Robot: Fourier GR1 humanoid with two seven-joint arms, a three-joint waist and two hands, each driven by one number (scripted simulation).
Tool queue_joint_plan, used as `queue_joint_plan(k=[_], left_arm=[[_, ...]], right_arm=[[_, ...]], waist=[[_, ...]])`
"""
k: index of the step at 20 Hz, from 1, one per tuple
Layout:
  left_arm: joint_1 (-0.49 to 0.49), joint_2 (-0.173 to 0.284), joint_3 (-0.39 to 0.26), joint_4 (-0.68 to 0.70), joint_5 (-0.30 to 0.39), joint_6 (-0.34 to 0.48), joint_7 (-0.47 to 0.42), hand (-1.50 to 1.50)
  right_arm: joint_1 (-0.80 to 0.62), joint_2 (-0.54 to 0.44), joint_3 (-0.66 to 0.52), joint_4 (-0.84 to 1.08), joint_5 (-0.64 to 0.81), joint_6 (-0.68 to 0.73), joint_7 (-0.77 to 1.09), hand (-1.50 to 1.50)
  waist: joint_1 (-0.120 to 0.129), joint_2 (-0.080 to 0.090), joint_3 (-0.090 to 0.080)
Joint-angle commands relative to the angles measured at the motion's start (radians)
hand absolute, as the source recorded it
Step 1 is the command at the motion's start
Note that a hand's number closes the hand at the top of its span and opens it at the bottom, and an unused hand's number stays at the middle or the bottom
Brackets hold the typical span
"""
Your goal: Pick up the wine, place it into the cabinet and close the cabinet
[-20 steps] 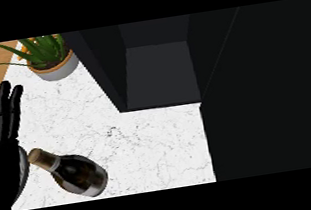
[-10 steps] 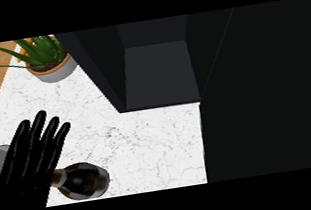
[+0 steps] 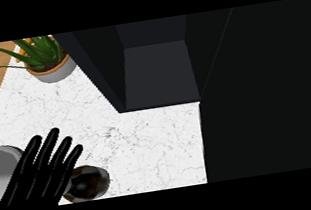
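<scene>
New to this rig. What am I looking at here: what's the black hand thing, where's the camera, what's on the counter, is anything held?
The camera sits at the head of a humanoid robot and looks steeply down at a kitchen counter with a white marbled top. There is only this one view.

The black shape at lower left is the robot's left hand, coming in from the bottom left corner. Its fingers are straight and spread, and it lies over the wine bottle, hiding part of it. It is not curled round the bottle, so nothing is held. The right hand is not in view.

Also on the counter: a potted plant at the upper left. The dark box in the middle is the cabinet, open, with nothing visible inside. The black mass to the right looks like its door, but that is hard to tell.
</scene>
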Motion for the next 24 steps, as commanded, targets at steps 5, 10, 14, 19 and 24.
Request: queue_joint_plan(k=[5,10,14,19,24], left_arm=[[-0.065,-0.020,-0.022,-0.207,0.010,0.146,0.131,-1.50],[-0.068,0.015,0.034,-0.240,0.060,0.162,0.186,-1.50],[-0.086,0.014,0.096,-0.221,0.051,0.192,0.186,-1.50],[-0.152,0.048,0.186,-0.238,0.091,0.234,0.268,-1.50],[-0.191,0.109,0.329,-0.237,0.172,0.224,0.342,-1.50]], right_arm=[[-0.067,-0.012,-0.032,-0.083,-0.059,-0.037,0.127,-1.50],[-0.105,0.011,-0.003,-0.063,-0.019,-0.071,0.154,-1.50],[-0.112,0.002,0.014,-0.139,-0.002,-0.107,0.237,-1.50],[-0.123,-0.006,-0.009,-0.112,-0.015,-0.087,0.213,-1.50],[-0.161,0.005,0.013,-0.111,0.018,-0.120,0.239,-1.50]], waist=[[0.000,0.000,0.001],[0.007,0.000,0.000],[0.005,-0.003,-0.001],[0.004,-0.003,0.000],[0.013,-0.004,-0.001]])
